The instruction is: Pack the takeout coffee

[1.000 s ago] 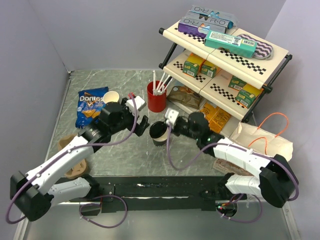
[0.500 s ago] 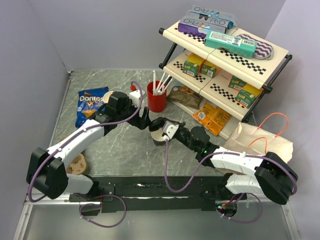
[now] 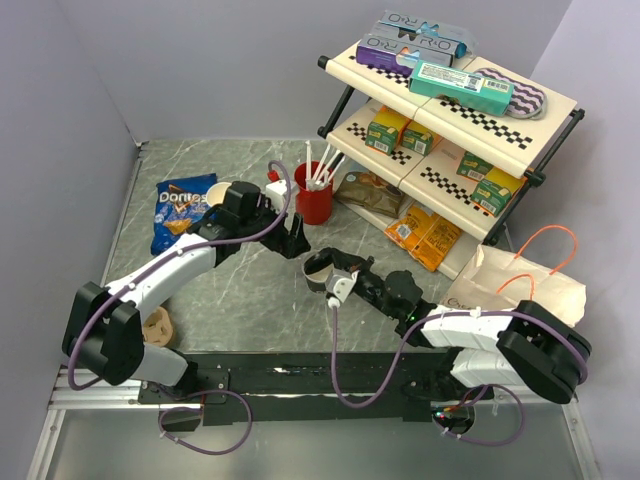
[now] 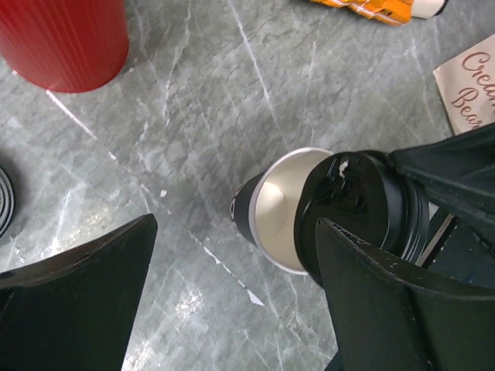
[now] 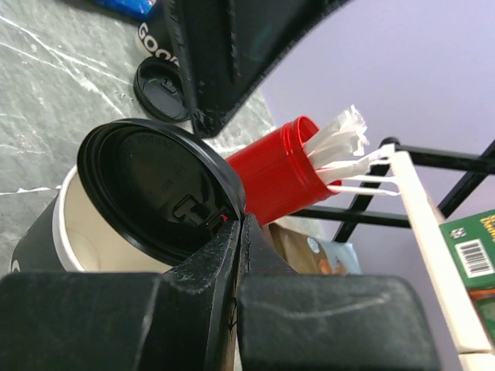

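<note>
Surface: a grey marbled table (image 3: 255, 300) is seen between pale lilac walls, with a three-tier shelf (image 3: 450, 110) at the back right.
Step in hand: the capping of the coffee cup (image 4: 271, 205) with its lid (image 4: 363, 205) is judged to be under way; nothing is packed yet.
Cup position: the coffee cup is stood upright near the middle of the table, on the near side of the red cup (image 3: 313, 195) and apart from it.
Cup contents: only a bare cream inside is shown; no drink can be seen.
Lid position: the lid is held tilted over the mouth, one side covered, the other left open, and is not seated.
Right arm: the right gripper (image 5: 241, 232) is clamped on the lid's edge.
Left arm: the left gripper (image 4: 236, 228) is hung over the cup, jaws spread wide, nothing gripped.
Next move: the lid probably needs to be levelled and pressed down all round; the cup may need to be steadied against tipping.
Straw holder: white straws (image 5: 340, 139) are kept in the red cup.
Bag: the paper bag (image 3: 520, 285) is stood at the far right; its contents cannot be made out.
Extra: a spare lid (image 5: 158, 89) is laid flat on the table.
</note>
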